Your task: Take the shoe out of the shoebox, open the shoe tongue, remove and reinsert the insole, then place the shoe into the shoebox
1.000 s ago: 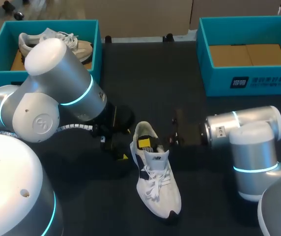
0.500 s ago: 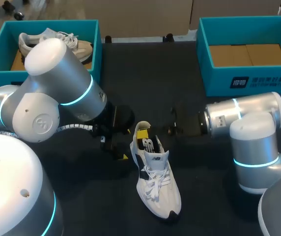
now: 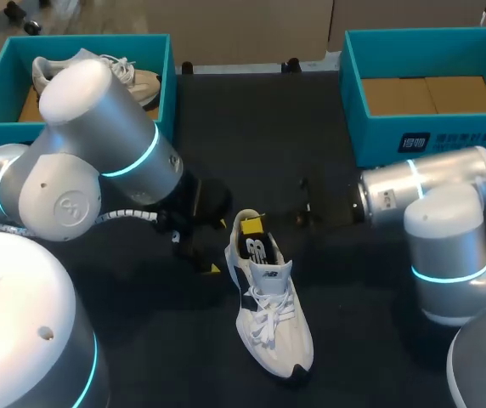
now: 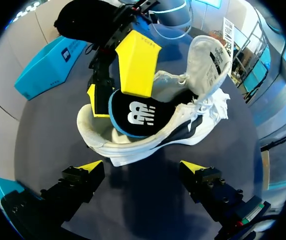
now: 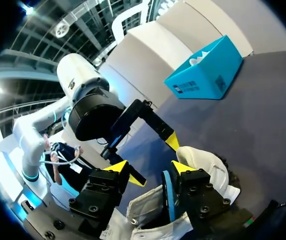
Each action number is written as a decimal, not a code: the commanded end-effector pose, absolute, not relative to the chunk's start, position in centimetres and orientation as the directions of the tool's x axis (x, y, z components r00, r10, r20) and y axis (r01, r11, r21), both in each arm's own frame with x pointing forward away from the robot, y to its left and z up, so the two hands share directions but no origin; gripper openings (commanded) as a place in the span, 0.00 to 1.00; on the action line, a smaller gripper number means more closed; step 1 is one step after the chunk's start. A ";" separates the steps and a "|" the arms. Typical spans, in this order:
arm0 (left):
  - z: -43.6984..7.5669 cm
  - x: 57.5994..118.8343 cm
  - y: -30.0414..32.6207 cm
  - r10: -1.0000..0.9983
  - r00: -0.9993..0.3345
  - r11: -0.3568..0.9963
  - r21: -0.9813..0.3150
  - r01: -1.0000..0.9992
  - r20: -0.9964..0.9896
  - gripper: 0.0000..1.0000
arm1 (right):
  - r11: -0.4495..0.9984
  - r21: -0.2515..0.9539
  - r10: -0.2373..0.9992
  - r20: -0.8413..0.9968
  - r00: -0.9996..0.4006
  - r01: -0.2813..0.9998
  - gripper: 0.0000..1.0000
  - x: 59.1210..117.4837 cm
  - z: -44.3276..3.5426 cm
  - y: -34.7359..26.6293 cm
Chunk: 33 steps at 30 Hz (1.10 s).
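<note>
While the shoe [image 3: 270,310] is laid at lower centre of the head view, the left gripper [image 4: 142,165] is held spread beside its heel; its insole [image 4: 135,116] is seen raised at the right gripper [image 5: 150,169]; whether clamped cannot be told.

The shoe [image 3: 268,310] had a soft, matt upper of white woven cloth, with cord laces. Its insole [image 4: 135,117] looked smooth and black, edged in blue. The table [image 3: 251,136] was dark and matt. The left shoebox [image 3: 165,93] and the right shoebox [image 3: 370,140], at the table's far corners, were matt teal card with plain brown card inside. The left arm [image 3: 98,136] and right arm [image 3: 447,255] had smooth, glossy silver-grey shells. The left gripper [image 4: 142,166] and right gripper [image 5: 150,167] were matt black, tipped in yellow plastic.
</note>
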<state>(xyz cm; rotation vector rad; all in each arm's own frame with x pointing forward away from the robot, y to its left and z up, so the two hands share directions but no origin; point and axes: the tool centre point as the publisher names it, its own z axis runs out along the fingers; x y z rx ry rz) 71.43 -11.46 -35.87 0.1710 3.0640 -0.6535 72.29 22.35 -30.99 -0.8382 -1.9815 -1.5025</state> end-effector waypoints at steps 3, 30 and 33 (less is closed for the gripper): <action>-34.1 71.0 -9.1 0.126 -0.992 0.919 -0.376 0.119 -0.005 1.00 | 0.305 0.614 0.140 0.727 -0.672 0.728 0.53 73.9 -30.3 20.9; -31.1 72.7 0.2 0.106 -0.992 0.962 -0.261 0.085 0.068 1.00 | 0.522 0.302 0.484 0.665 -0.569 0.798 0.86 79.0 -28.5 14.5; -30.5 73.2 1.2 0.114 -0.992 0.961 -0.260 0.095 0.059 1.00 | 0.524 0.274 0.537 0.629 -0.562 0.807 0.83 79.4 -28.0 14.0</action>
